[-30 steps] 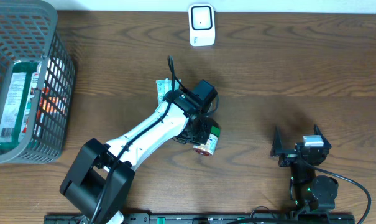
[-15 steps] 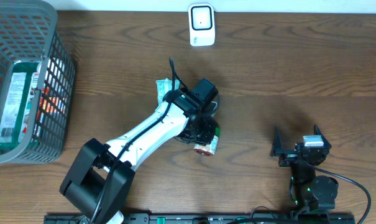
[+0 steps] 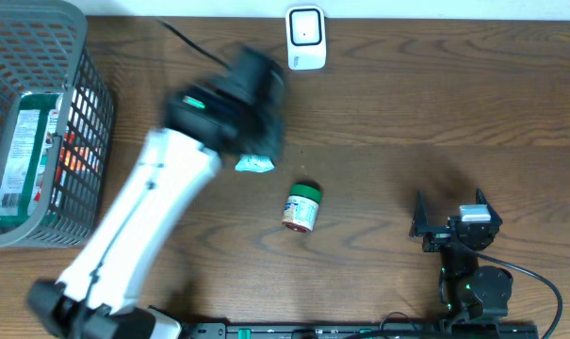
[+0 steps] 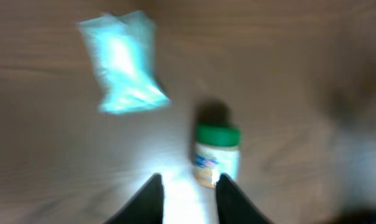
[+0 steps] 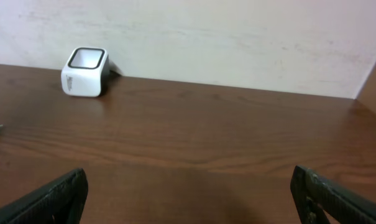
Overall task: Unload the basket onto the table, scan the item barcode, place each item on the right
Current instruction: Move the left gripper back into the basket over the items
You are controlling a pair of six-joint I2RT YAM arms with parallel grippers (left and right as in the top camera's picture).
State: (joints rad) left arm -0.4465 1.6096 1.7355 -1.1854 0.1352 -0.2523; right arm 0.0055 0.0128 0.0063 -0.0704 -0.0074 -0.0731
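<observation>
Plainly empty left hand [image 4: 189, 196], fingers slightly apart; green-lidded jar [image 4: 217, 155] lying on table [image 4: 299, 62] just ahead of fingertips, pale pouch [image 4: 122, 62] farther ahead-left. Right hand [image 5: 191, 199] spread wide, empty.

Table [image 3: 435, 104]: we see dark brown wood.
Basket [image 3: 94, 122]: grey slotted plastic, far left.
Pack [image 3: 21, 151]: green-edged, inside the basket.
Teal packet [image 3: 254, 165]: mid-table, blurred.

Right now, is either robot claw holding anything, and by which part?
Nothing is held. The left gripper hangs empty, and the small green-lidded jar lies free on the wooden table; the right gripper is open and empty.
</observation>
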